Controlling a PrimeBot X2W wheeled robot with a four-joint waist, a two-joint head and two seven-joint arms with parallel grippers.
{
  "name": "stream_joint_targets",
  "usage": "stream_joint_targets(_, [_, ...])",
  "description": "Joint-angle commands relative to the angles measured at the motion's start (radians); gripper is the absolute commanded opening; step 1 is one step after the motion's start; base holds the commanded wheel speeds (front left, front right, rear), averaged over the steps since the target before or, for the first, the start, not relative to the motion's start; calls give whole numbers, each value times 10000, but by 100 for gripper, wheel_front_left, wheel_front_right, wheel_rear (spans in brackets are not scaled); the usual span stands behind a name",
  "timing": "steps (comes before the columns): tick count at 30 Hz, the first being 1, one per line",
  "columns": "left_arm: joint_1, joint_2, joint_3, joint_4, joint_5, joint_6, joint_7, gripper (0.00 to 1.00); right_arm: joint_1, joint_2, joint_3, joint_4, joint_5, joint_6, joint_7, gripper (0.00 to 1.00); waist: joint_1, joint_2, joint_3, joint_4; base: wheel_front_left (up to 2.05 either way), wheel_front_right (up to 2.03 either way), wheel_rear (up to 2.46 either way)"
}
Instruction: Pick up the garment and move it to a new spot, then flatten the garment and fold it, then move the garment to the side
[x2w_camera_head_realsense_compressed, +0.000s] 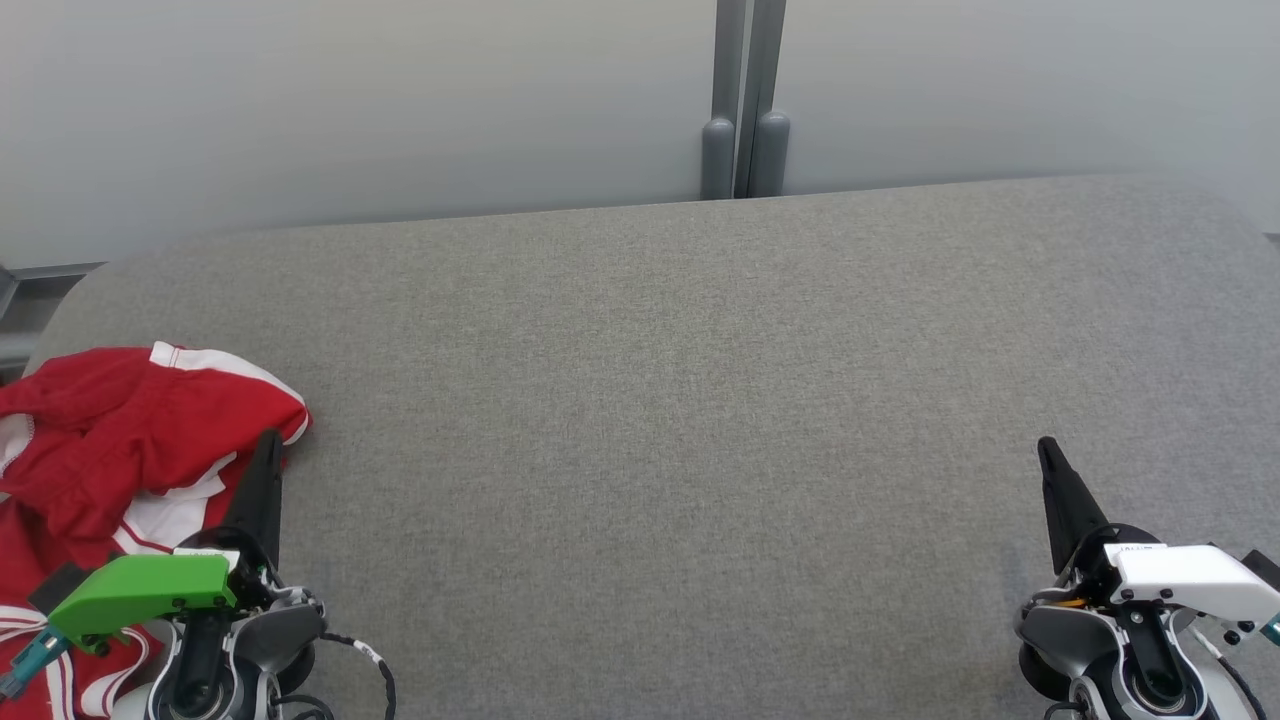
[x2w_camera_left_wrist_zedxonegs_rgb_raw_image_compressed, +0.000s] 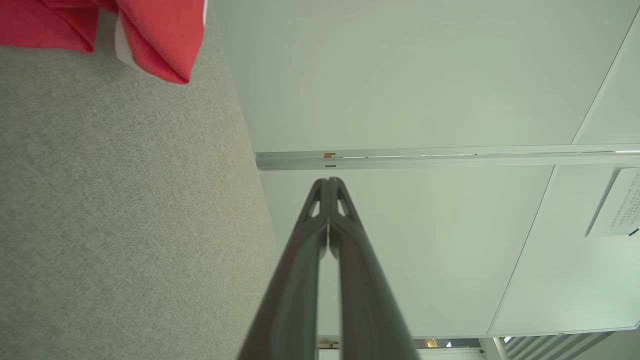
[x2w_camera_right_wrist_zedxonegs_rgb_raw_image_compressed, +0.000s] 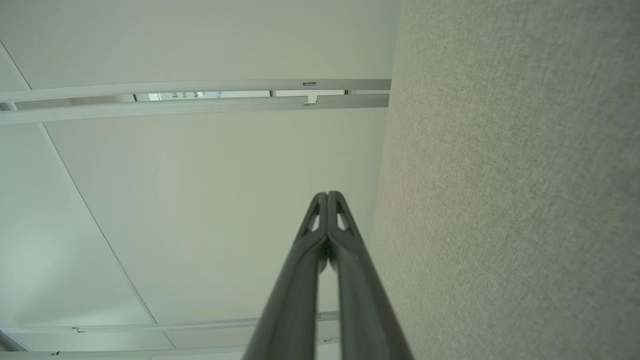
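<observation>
A crumpled red garment (x2w_camera_head_realsense_compressed: 120, 440) with white trim lies bunched at the near left of the grey fabric table (x2w_camera_head_realsense_compressed: 650, 400), part of it running off the head view's left edge. My left gripper (x2w_camera_head_realsense_compressed: 268, 440) is shut and empty, its tip just inside the garment's right edge in the head view. In the left wrist view the shut left gripper (x2w_camera_left_wrist_zedxonegs_rgb_raw_image_compressed: 328, 181) points past the table edge toward a wall, with a red corner of the garment (x2w_camera_left_wrist_zedxonegs_rgb_raw_image_compressed: 160, 40) at the upper left. Far off at the lower right, my right gripper (x2w_camera_head_realsense_compressed: 1046, 447) is shut with nothing in it; the right wrist view shows that gripper (x2w_camera_right_wrist_zedxonegs_rgb_raw_image_compressed: 327, 194) closed tip to tip.
A pale wall with a grey vertical post (x2w_camera_head_realsense_compressed: 745, 110) stands right behind the table's far edge. The table's rounded left corner (x2w_camera_head_realsense_compressed: 70, 300) sits just beyond the garment. Grey cloth surface stretches between the two arms.
</observation>
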Motion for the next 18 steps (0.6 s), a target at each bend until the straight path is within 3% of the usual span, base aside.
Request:
stream_joint_targets(1, [-140,13,5,-12,-86,-56,-21,0,-78,-43,-9,-33,26,4,34,0,0,-1,0,0,0,0,0])
stream_joint_targets(18, [-141,13,5,-12,-86,-57,-20,0,-78,-43,-9,-33,25,4,34,0,0,-1,0,0,0,0,0])
